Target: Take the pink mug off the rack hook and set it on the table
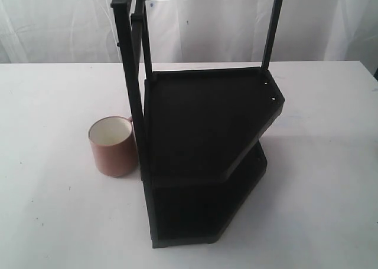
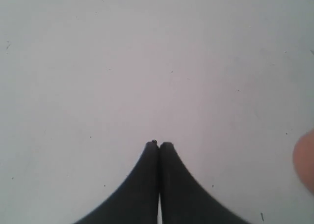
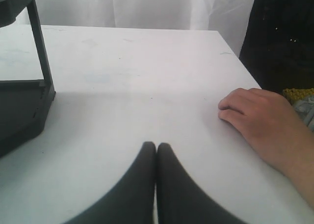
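Observation:
The pink mug (image 1: 112, 146) stands upright on the white table (image 1: 47, 104), close against the left post of the black rack (image 1: 207, 121), its cream inside facing up. Nothing hangs on the short black rack hook (image 1: 121, 2) at the rack's top left. In the left wrist view my left gripper (image 2: 159, 144) is shut and empty over bare table, with a pink blur (image 2: 305, 157) at the frame's edge. My right gripper (image 3: 156, 145) is also shut and empty above the table. Neither gripper shows in the exterior view.
A person's hand (image 3: 260, 121) rests on the table near the right gripper, by the table's edge. The rack's lower corner (image 3: 22, 111) lies to the other side of that gripper. White curtains hang behind the table.

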You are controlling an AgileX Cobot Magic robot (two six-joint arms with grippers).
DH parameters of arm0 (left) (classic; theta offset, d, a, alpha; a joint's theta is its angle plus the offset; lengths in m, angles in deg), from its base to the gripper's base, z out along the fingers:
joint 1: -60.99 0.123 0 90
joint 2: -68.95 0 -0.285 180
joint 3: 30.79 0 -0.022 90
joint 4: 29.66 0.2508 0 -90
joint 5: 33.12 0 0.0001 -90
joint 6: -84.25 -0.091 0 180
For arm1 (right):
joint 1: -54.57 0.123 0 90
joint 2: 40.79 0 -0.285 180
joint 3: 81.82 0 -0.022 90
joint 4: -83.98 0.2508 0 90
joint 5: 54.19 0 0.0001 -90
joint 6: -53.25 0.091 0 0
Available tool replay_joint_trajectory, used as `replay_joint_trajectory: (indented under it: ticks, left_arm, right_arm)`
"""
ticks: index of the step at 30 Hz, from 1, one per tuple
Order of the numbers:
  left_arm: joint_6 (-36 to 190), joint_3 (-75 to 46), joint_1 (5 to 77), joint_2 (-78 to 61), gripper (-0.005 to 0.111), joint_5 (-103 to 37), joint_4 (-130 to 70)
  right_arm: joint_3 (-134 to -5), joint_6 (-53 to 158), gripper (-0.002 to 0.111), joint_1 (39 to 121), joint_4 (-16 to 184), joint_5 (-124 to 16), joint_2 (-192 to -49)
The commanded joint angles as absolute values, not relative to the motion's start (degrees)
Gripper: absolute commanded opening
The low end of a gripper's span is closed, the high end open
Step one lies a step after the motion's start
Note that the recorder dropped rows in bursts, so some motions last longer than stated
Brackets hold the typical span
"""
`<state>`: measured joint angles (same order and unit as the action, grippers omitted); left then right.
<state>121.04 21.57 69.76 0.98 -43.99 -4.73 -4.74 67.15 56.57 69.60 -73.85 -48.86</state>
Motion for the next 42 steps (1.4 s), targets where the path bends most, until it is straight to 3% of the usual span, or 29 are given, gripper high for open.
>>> replay_joint_trajectory:
  ticks: [1,15,23,37,42]
  left_arm:
    - [121.36,26.45,69.97,8.28,0.0,-45.45,-5.12]
    - [121.35,27.62,70.42,28.51,0.0,-32.47,-6.45]
    - [116.19,27.62,79.15,40.18,0.0,-27.04,-2.02]
    - [115.02,27.62,77.29,47.82,0.0,-25.98,-5.85]
    - [93.96,29.71,74.46,52.81,0.0,-30.12,-26.31]
  right_arm:
    - [-4.6,66.98,0.0,56.86,69.1,-73.81,-48.58]
    - [-4.6,66.98,0.0,56.86,69.1,-73.81,-48.58]
    - [-4.6,66.98,0.0,56.86,69.1,-73.81,-48.58]
    - [-4.6,66.98,0.0,56.86,69.1,-73.81,-48.58]
    - [-4.6,66.98,0.0,56.86,69.1,-73.81,-48.58]
